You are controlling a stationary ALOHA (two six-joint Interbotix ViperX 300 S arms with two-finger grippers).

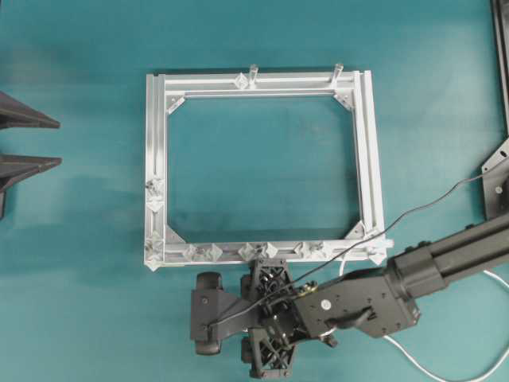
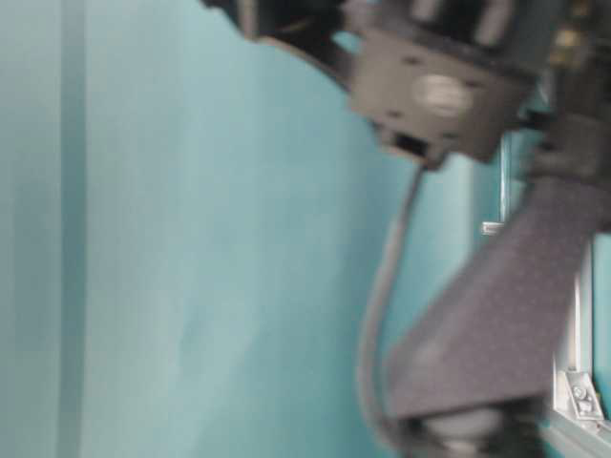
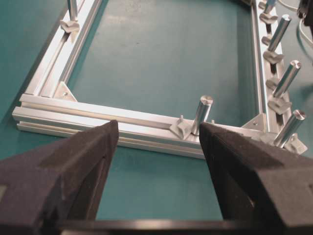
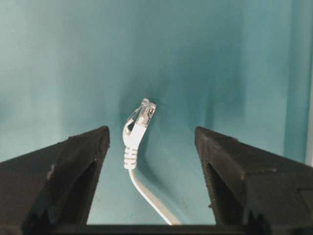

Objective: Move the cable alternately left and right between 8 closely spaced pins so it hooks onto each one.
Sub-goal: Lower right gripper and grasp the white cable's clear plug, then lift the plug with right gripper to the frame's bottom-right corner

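At the far left of the overhead view the left gripper [image 1: 12, 142] waits at the desk [image 1: 79, 318] edge, well apart from the frame [image 1: 156, 143]. Its own camera shows the fingers [image 3: 68, 171] standing wide apart with nothing between them, facing one rail of the frame and a round post [image 3: 203, 113].

In the middle lies the frame, a silvery rectangle. The pins [image 1: 213, 252] sit in a close row along its near rail, with a few more on the left rail. No cable runs between them yet, so the weaving looks not yet begun.

Just below the near rail the right gripper [image 1: 270, 318] hangs over the desk, reaching in from the right edge. Its jaws are spread wide and hold nothing.

The cable [image 4: 146, 191] lies between those open fingers [image 4: 73, 176] in the right wrist view. Its plug [image 4: 139, 122] lies on the desk, roughly midway in the gap and a little toward the left finger, touching neither. The cord's long axis runs from the plug back toward the camera, so it lies along the gripper's reach and across the closing line of the jaws. In the overhead view the rest of the cable [image 1: 413, 358] trails off to the lower right, under the arm.

The right arm is plainly the nearer one; it seems set to come down and close just behind the plug. The table-level view is too blurred to add anything.
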